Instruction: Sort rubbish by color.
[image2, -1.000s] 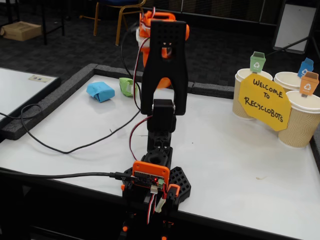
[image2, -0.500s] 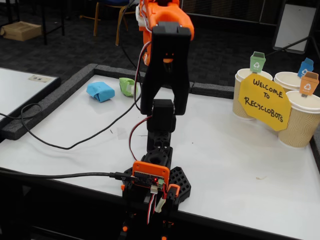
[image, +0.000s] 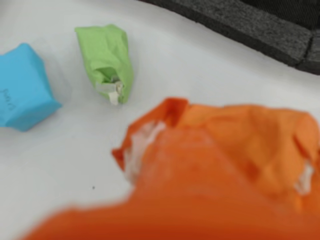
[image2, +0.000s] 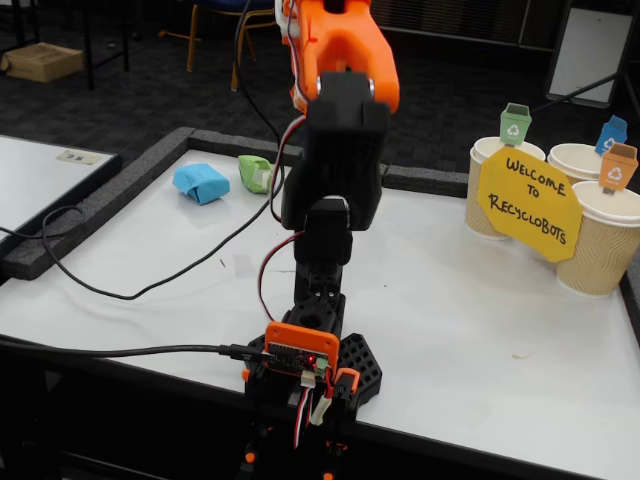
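Observation:
In the wrist view a crumpled orange paper wad (image: 240, 140) fills the lower right, close to the lens and blurred, well above the white table. My gripper (image: 165, 215) shows only as an orange blur under the wad and appears shut on it; its fingers are not distinct. A lime green wad (image: 106, 61) and a light blue wad (image: 24, 87) lie on the table beyond, upper left. In the fixed view the blue wad (image2: 200, 183) and green wad (image2: 255, 173) sit side by side at the table's far left. The raised arm (image2: 338, 120) hides the gripper there.
Three tan paper cups (image2: 600, 245) with small bin flags stand at the far right behind a yellow sign (image2: 528, 203). Dark foam edging (image2: 90, 200) borders the table. A black cable (image2: 150, 295) trails across the left of the table. The arm's base (image2: 305, 360) sits at the front edge.
In the fixed view the arm's upper section has lifted and swung up over the last second. The blue and green wads have not moved.

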